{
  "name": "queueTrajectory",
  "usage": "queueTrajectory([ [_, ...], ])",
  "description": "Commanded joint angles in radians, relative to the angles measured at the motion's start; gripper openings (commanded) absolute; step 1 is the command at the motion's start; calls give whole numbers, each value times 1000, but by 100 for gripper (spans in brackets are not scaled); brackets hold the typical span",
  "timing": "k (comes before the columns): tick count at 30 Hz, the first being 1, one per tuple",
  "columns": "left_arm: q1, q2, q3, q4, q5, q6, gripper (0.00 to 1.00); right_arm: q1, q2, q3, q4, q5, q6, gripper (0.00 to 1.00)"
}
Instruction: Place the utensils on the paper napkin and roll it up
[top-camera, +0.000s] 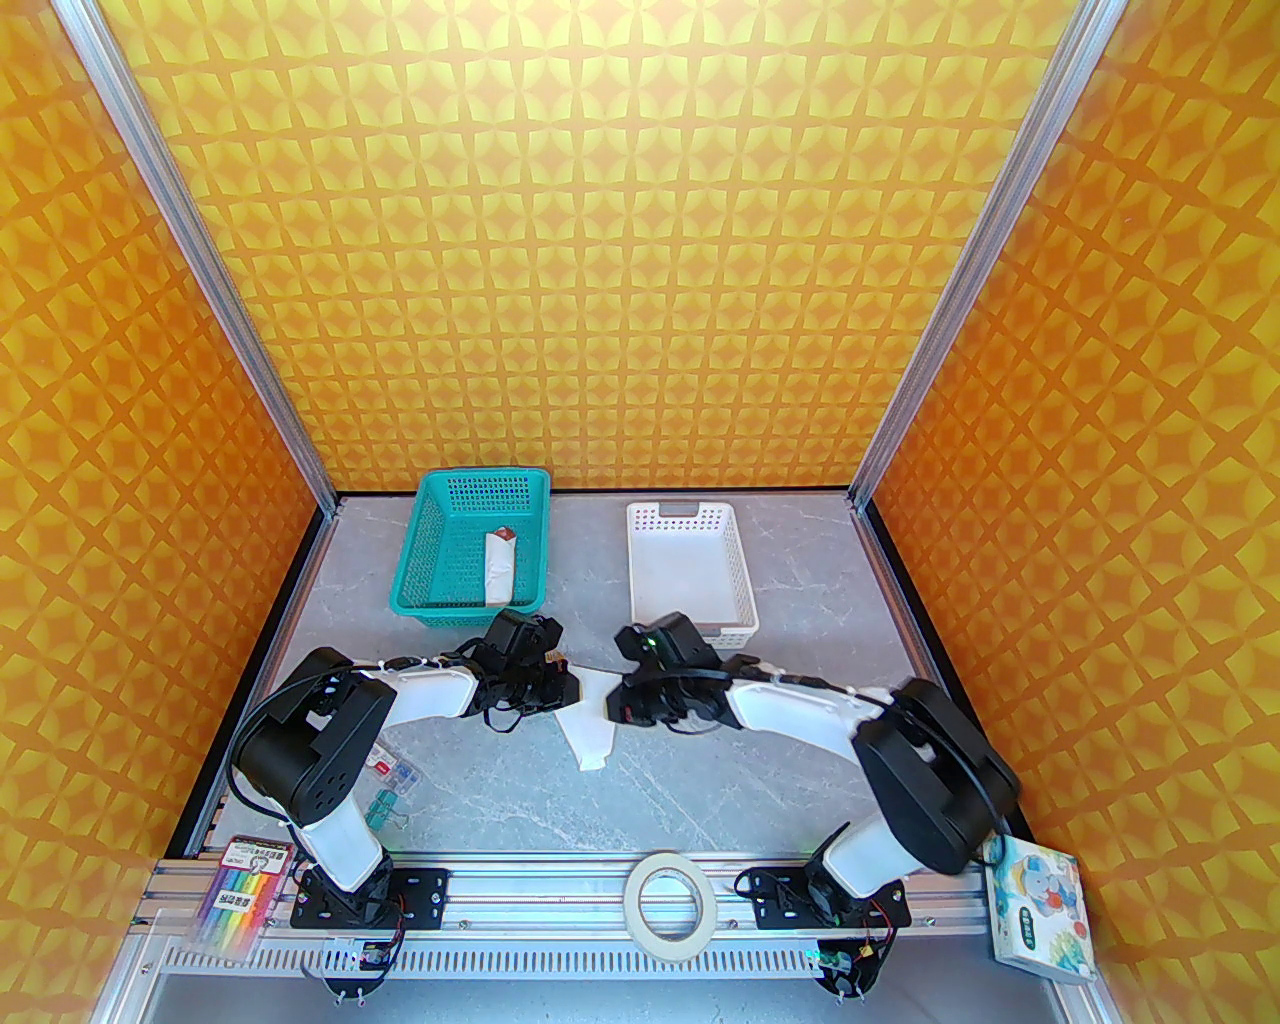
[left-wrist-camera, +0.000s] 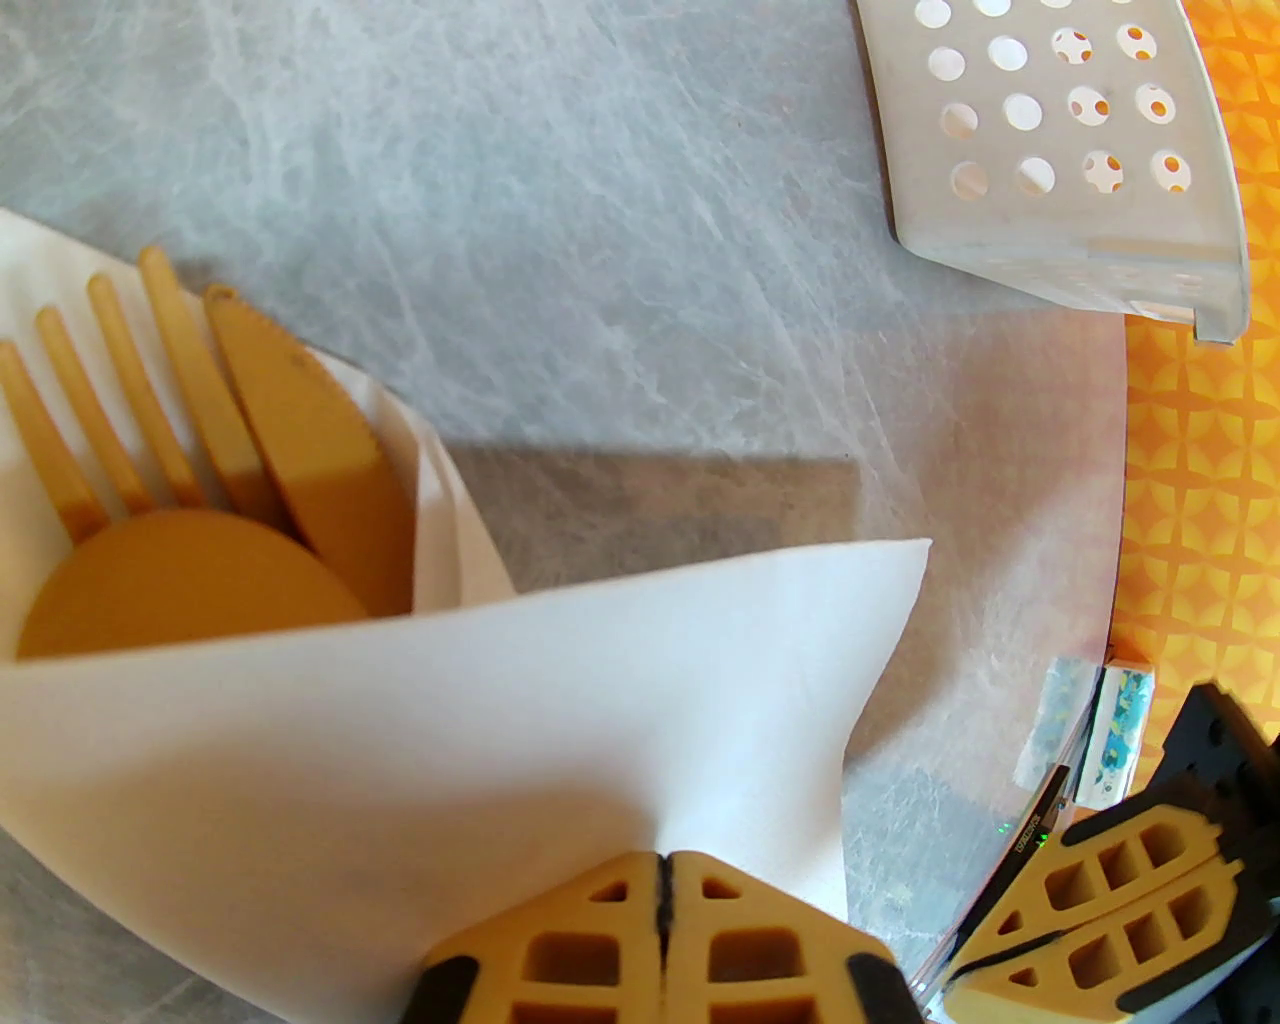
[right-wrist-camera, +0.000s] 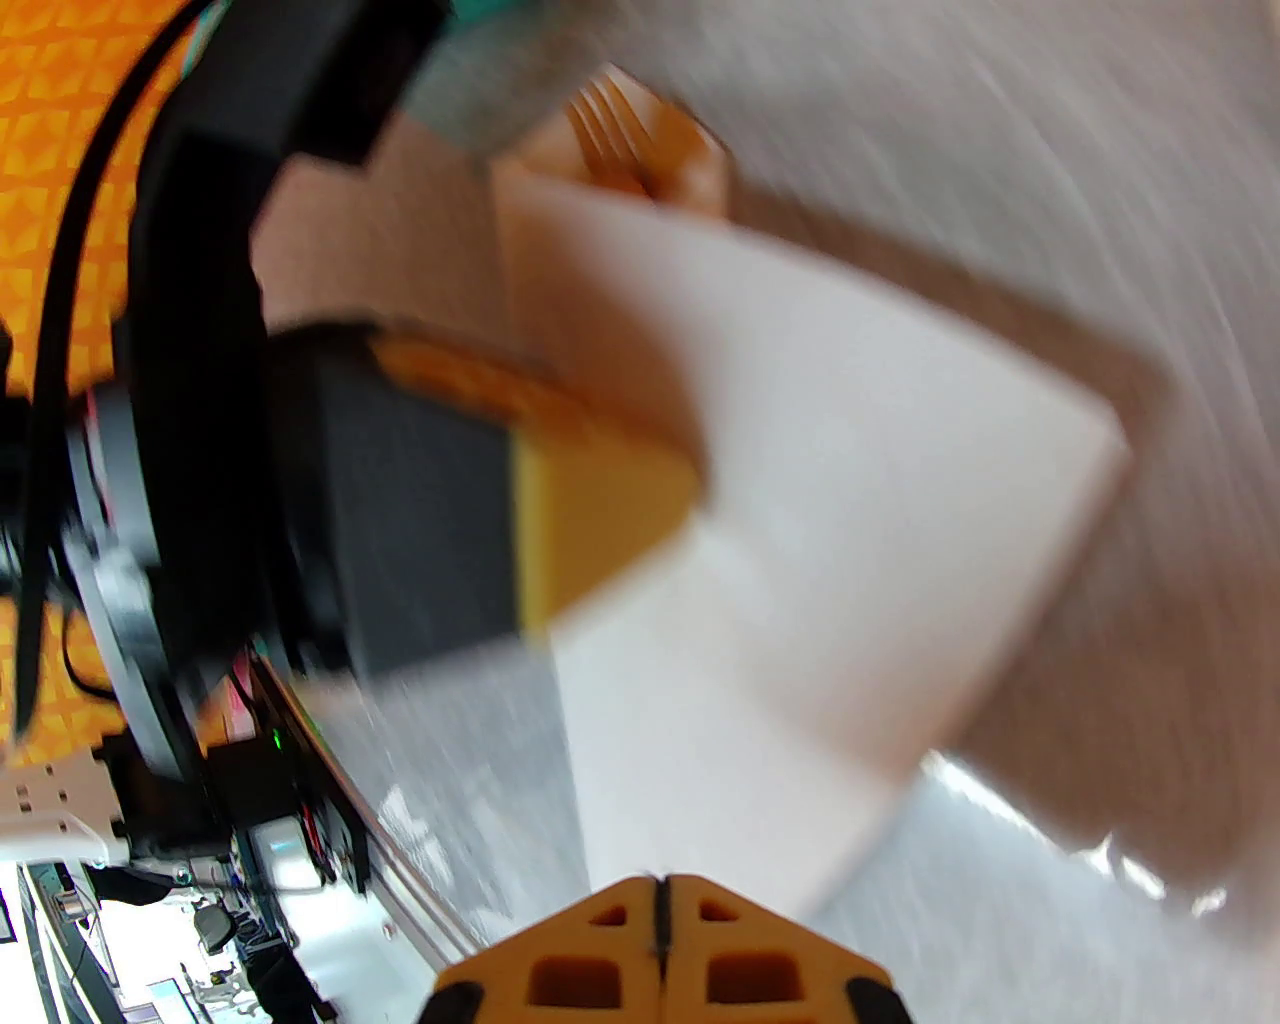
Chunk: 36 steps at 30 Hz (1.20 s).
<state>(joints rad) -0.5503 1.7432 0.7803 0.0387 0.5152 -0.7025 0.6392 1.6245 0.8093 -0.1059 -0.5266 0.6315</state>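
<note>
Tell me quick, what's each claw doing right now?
Left claw: closed, pinching the paper napkin.
Right claw: closed; whether it grips the napkin cannot be told.

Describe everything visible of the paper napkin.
The paper napkin is thin, plain white paper, held over the grey table. One flap is folded across the tan utensils, whose fork tines and spoon bowl poke out of the open end. The shut left tool appears to pinch its near edge, where creases gather.
</note>
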Motion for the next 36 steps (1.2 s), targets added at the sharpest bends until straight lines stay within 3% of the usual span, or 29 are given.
queueTrajectory([
  [1, 0, 24, 2, -71, -58, 24, 0, -1, 71, 36, 76, -17, 26, 0],
  [9, -5, 30, 11, -70, -58, 23, 0, 2, 155, 17, 119, -48, 42, 0],
  [27, -8, 33, 17, -76, -58, 25, 0, 36, 145, -5, 129, -78, 31, 0],
  [36, -8, 30, 19, -80, -58, 29, 0, 40, 166, 24, -24, 24, -38, 0],
])
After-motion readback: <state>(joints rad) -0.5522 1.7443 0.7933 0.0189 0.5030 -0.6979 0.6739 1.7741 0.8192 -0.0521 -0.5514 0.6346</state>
